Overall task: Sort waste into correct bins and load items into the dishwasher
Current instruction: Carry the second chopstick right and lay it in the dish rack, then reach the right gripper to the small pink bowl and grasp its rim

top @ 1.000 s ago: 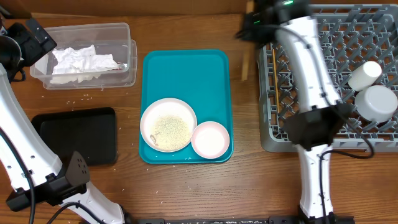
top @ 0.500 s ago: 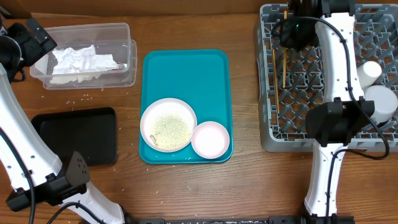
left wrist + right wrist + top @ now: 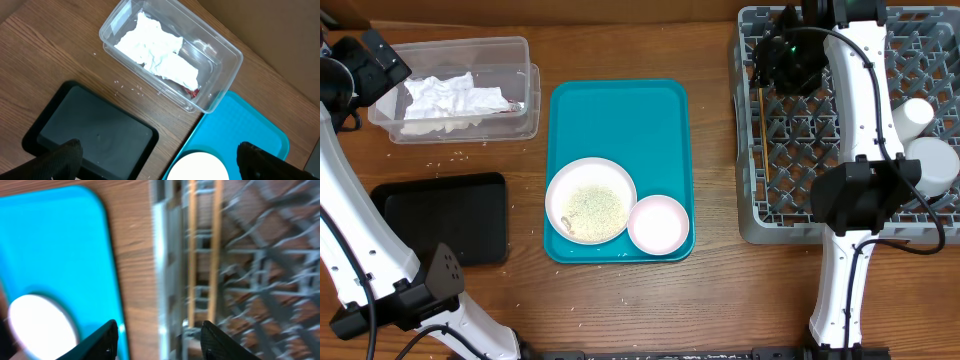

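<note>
white dishes sit nearest: one rice-strewn plate (image 3: 591, 200) and one small plate (image 3: 658, 223), just beside each other on the teal tray (image 3: 620, 110). they lie left of and nearer than the right gripper (image 3: 159, 324), by my judgement the closer arm. one black tray (image 3: 445, 215). one clear tub (image 3: 532, 100) holds napkins (image 3: 152, 47); above it the left gripper (image 3: 159, 146) hangs wide open. two chopsticks (image 3: 191, 255) lie in the grey rack (image 3: 760, 215), long axis near-to-far, under the right gripper's parted, empty jaws. one cup (image 3: 906, 118) and one bowl (image 3: 930, 165) are racked.

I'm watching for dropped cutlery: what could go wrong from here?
1. The chopsticks lie on the open lattice of the dish rack, beside its left wall; thin as they are, they may slip through.
2. The large plate on the teal tray holds rice; racking it unemptied would likely spill grains.
</note>
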Controlling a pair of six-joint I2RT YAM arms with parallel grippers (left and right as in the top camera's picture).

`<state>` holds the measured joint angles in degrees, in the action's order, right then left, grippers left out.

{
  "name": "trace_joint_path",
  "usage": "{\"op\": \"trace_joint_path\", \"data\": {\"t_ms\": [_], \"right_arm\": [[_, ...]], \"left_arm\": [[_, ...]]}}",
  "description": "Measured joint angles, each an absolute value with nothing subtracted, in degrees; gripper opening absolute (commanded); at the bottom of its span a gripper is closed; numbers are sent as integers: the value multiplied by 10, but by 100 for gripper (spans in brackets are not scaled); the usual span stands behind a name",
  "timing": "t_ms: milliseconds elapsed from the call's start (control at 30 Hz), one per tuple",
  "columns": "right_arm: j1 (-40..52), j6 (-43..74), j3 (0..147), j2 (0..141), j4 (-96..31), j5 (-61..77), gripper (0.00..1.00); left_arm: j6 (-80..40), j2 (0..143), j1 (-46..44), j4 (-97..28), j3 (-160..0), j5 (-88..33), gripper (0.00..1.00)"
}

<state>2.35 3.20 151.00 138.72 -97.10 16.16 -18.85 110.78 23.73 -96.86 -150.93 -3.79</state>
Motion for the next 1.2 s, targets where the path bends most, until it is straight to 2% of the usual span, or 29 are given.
{"op": "trace_joint_path", "data": {"t_ms": [233,467,767,1000,1200], "right_arm": [[50,64,1517,1369,-971,218,56],[121,109,1495,1238,-969,184,66],[177,121,1221,970,-967,183,68],[289,121,1067,958,-863,202,66],[421,120,953,971,-761,127,68]], "left_arm": [[-189,1108,237,-969,-1509,-38,100],[-189,1108,237,-969,-1509,-38,100],[-189,1108,237,-969,-1509,-38,100],[-189,1108,237,-969,-1509,-38,100],[-189,1108,237,-969,-1509,-38,100]]}}
